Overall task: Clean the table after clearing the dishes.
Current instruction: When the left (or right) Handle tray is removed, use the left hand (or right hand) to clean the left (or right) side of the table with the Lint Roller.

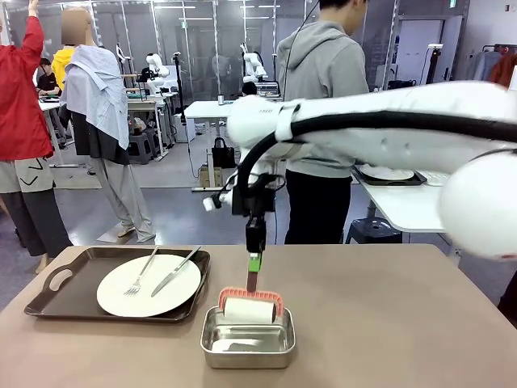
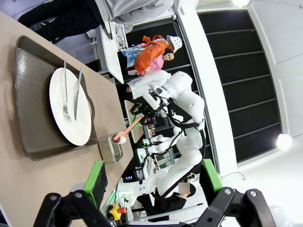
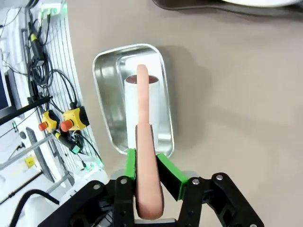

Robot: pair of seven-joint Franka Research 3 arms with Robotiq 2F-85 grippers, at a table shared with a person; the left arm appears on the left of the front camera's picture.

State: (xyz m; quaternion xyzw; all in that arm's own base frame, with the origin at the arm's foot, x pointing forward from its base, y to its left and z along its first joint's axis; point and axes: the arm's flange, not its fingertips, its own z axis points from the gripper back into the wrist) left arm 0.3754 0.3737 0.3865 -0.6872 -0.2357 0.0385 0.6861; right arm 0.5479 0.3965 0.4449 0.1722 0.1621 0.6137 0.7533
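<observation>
Front: fixed at the robot's edge of the desk (image 1: 388,323), facing across it. Left wrist: rolled sideways, set back, looking past the left hand (image 2: 152,178) along the desk. Right wrist: close, looking down past the right hand (image 3: 149,165) onto the steel pan (image 3: 102,85) and lint roller (image 3: 158,101). Shared by all three: steel pan, tray (image 1: 56,303).

The right arm (image 1: 380,129) is reaching in from the side and stretching level across the middle. Its wrist (image 1: 254,192) is bending over, so the right gripper (image 1: 254,263) is pointing straight down. Its green pads (image 3: 168,173) are pressing from both sides on a pink handle (image 3: 143,137), which is running out ahead of the fingertips. The left gripper (image 2: 154,182) is hanging off to the side with its two fingers (image 2: 96,176) standing wide apart.
</observation>
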